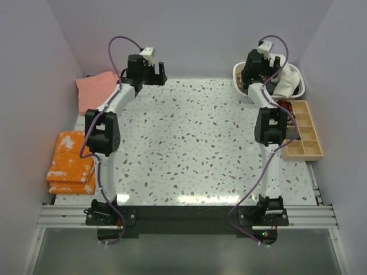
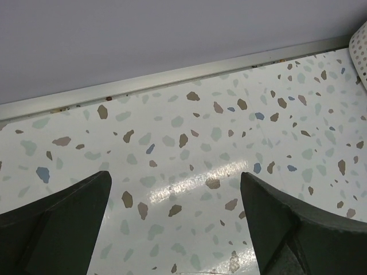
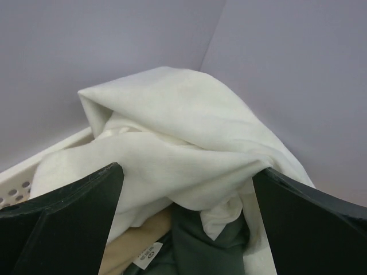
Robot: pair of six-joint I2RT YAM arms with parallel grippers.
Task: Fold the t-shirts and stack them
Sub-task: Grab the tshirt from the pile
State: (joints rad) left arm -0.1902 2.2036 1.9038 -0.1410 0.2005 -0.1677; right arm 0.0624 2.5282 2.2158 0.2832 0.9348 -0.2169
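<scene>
A cream t-shirt (image 3: 172,132) lies heaped over a tan t-shirt (image 3: 129,243) and a dark grey t-shirt (image 3: 198,249) in a white basket (image 1: 239,91) at the far right corner of the speckled surface (image 1: 195,137), the right tool (image 3: 188,172) poised above it, fingers apart, as the left tool (image 2: 175,177), also apart, hangs near a salmon-pink t-shirt (image 1: 94,89)

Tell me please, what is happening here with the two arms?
The right gripper hangs open above a white basket in the far right corner, over a cream t-shirt; a tan one and a dark grey one lie under it. The left gripper is open above the table. A salmon-pink t-shirt and a folded orange pile lie at the left edge. Nothing is gripped.
</scene>
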